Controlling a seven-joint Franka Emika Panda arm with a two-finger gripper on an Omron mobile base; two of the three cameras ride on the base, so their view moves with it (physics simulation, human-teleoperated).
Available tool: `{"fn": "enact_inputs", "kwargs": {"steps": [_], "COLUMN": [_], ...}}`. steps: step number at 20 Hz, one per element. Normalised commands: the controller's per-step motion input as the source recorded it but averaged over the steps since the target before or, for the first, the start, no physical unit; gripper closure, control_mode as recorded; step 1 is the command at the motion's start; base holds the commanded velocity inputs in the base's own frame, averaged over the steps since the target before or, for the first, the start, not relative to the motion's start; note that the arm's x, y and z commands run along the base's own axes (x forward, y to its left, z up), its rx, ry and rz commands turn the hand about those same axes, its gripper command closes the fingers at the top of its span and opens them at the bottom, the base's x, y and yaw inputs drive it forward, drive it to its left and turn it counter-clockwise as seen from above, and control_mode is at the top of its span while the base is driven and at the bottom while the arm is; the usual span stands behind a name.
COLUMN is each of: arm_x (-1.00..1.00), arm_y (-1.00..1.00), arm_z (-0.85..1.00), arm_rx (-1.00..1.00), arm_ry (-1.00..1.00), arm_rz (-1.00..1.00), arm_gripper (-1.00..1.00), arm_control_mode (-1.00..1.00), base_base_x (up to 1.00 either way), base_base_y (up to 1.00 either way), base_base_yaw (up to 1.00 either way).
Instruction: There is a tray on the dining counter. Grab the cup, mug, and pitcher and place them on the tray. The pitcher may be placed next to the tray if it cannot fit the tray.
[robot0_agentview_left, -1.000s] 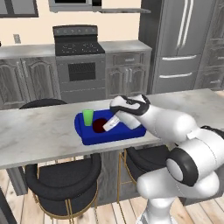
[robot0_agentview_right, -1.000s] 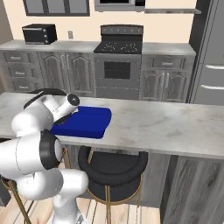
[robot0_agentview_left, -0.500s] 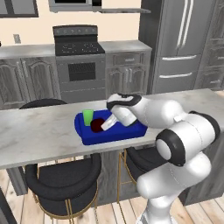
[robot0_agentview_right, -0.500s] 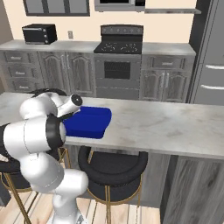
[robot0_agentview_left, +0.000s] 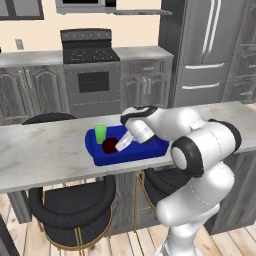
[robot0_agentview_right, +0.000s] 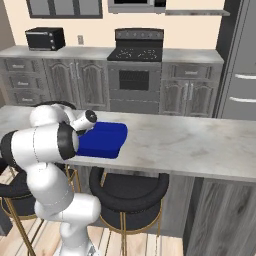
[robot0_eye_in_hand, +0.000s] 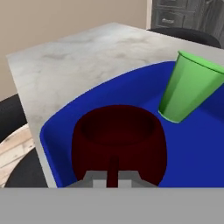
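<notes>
The deep blue tray (robot0_agentview_left: 150, 149) lies on the marble dining counter (robot0_agentview_left: 45, 155). Upright in its far left corner stands the green cup (robot0_agentview_left: 101, 133), which rises at the upper right of the hand view as the cup (robot0_eye_in_hand: 190, 87). The dark red mug (robot0_agentview_left: 110, 145) sits on the tray floor just in front of that cup. My gripper (robot0_agentview_left: 120, 146) reaches in from the right, shut on the mug's handle. In the hand view the mug (robot0_eye_in_hand: 118, 140) is close, and its handle runs down into my gripper (robot0_eye_in_hand: 112, 180). My arm hides part of the tray (robot0_agentview_right: 102, 142). The pitcher is out of view.
Round black stools (robot0_agentview_left: 70, 200) stand under the counter's near edge, one more stool (robot0_agentview_right: 127, 187) below the tray. Bare marble (robot0_agentview_right: 190, 145) stretches to the right of the tray. A stove (robot0_agentview_left: 90, 65), grey cabinets and a fridge (robot0_agentview_left: 205, 50) line the far wall.
My gripper has moved slightly left and down with the mug, bringing it low on the tray beside the green cup. My elbow has swung up and outward.
</notes>
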Motion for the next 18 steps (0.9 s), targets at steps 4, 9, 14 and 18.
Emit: {"fn": "enact_inputs", "kwargs": {"steps": [4,9,14,18], "arm_x": [0.16,0.17,0.24,0.29], "arm_y": [0.01,0.03,0.13,0.14], "arm_z": [-0.1,-0.11,-0.16,-0.17], "arm_rx": [0.0,0.0,0.0,0.0], "arm_ry": [0.0,0.0,0.0,0.0], "arm_rz": [0.03,0.03,0.02,0.02], "arm_gripper": [1.0,1.0,1.0,1.0], "arm_control_mode": [-1.0,-1.0,-1.0,-1.0], "base_base_x": [0.0,0.0,0.0,0.0], "base_base_y": [0.0,0.0,0.0,0.0], "base_base_yaw": [0.0,0.0,0.0,0.0]}}
